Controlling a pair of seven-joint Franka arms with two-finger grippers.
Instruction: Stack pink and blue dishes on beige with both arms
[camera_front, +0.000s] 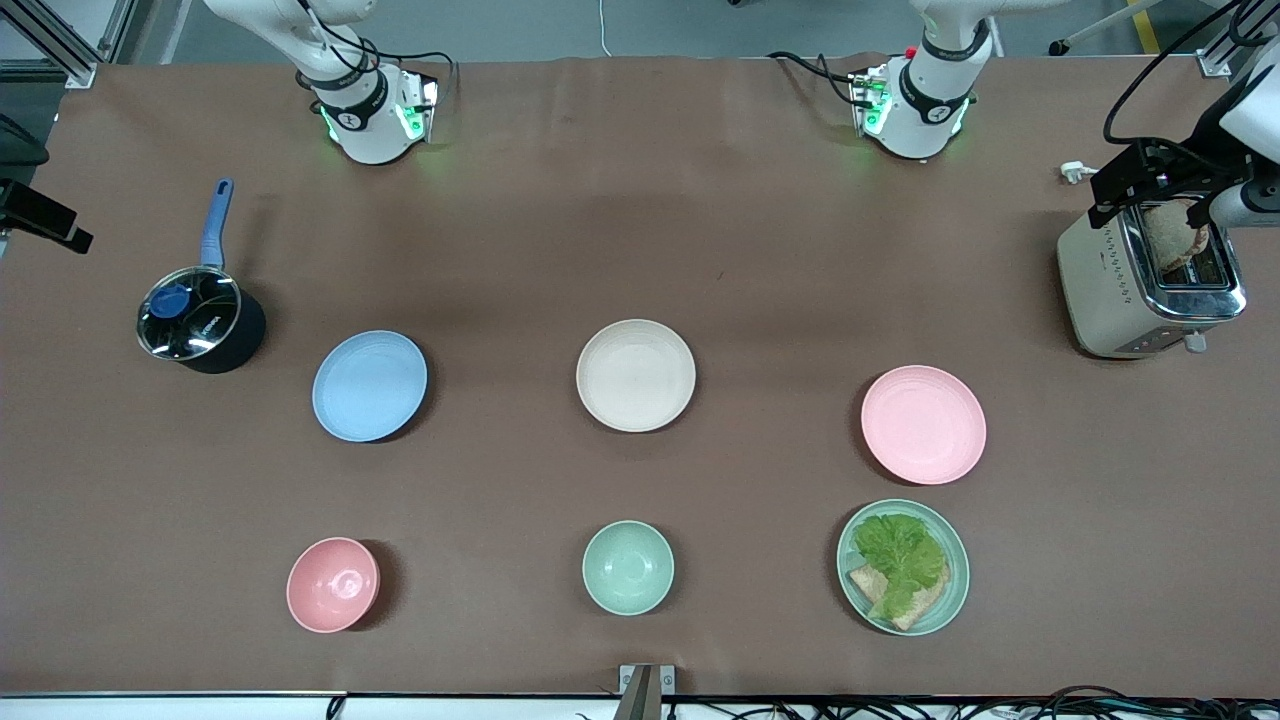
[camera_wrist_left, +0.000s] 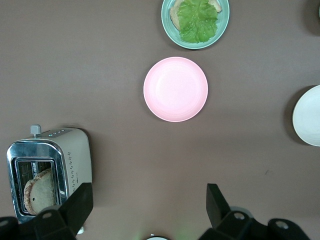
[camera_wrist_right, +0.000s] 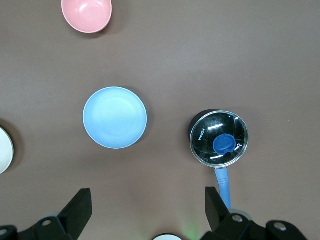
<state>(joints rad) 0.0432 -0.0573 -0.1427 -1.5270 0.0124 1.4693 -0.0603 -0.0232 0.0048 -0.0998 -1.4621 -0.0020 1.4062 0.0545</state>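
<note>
The beige plate lies at the table's middle. The light blue plate rests beside it toward the right arm's end, and the pink plate toward the left arm's end. All three lie flat, apart and bare. Both hands show in the front view. My left gripper hangs open and empty high over bare table, between its base and the pink plate. My right gripper is open and empty too, high over bare table short of the blue plate.
A pink bowl, a mint bowl and a green plate with lettuce stand nearer the front camera. A lidded pot sits beside the blue plate. A toaster holds bread, partly hidden by my left gripper in the front view.
</note>
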